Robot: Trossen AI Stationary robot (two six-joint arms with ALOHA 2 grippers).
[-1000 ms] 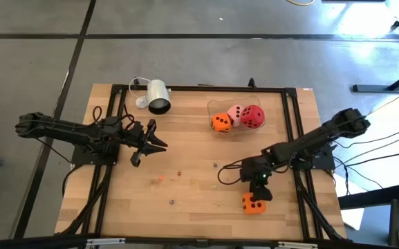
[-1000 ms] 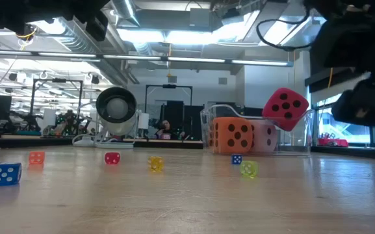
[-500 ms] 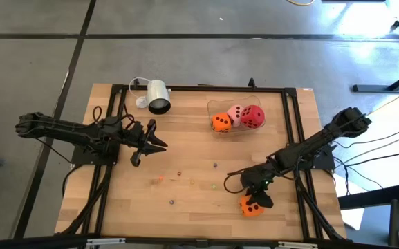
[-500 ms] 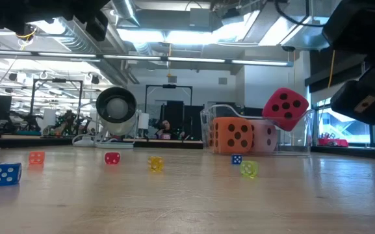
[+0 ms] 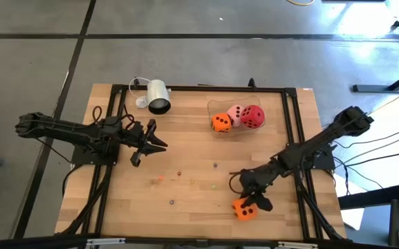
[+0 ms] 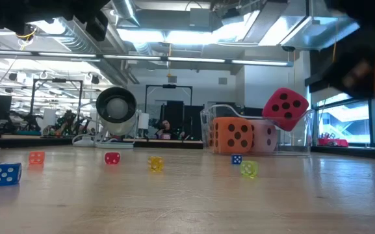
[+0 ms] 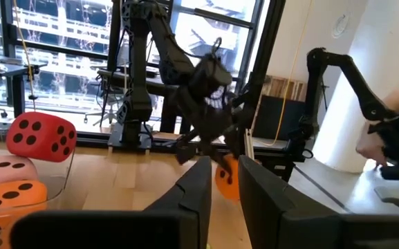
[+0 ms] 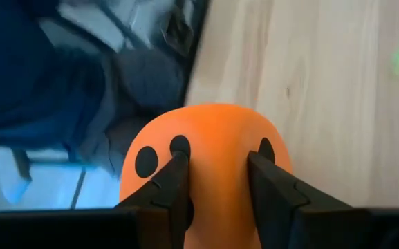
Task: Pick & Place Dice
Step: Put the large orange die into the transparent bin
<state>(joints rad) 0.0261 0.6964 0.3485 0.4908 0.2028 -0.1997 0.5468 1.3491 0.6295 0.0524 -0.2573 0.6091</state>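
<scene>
right hand [image 5: 249, 205]: lower right of the high view, clamped on the loose orange die [image 5: 244, 209]; in the right wrist view both fingers [image 8: 173, 181] dent its soft sides, so we call it gripped.
orange die position: near the counter [image 5: 185, 207] front edge, well apart from the rest; we can't tell if it's lifted off the wood or not.
left hand [image 5: 148, 142]: parked centre-left of the high view, nothing in it; fingers [image 7: 193, 194] nearly together with a narrow gap, and we judge it idle.
clear bin [image 5: 216, 106]: upper middle of the high view, holds three dice: orange [image 5: 220, 123], pale pink [image 5: 234, 114], red [image 5: 252, 117]; red sits tilted on the others in the low view, looks dropped in.
step: we judge this as the grasp of the last die, with carry to the bin next.
risk: the die is squashy and pinched hard, so it may spring out or land tilted on the pile.
clutter: tiny coloured dice [image 6: 6, 173] scattered mid-counter, not the target.
white lamp [image 5: 158, 96]: upper left of the counter, lying on its side, out of the path.
</scene>
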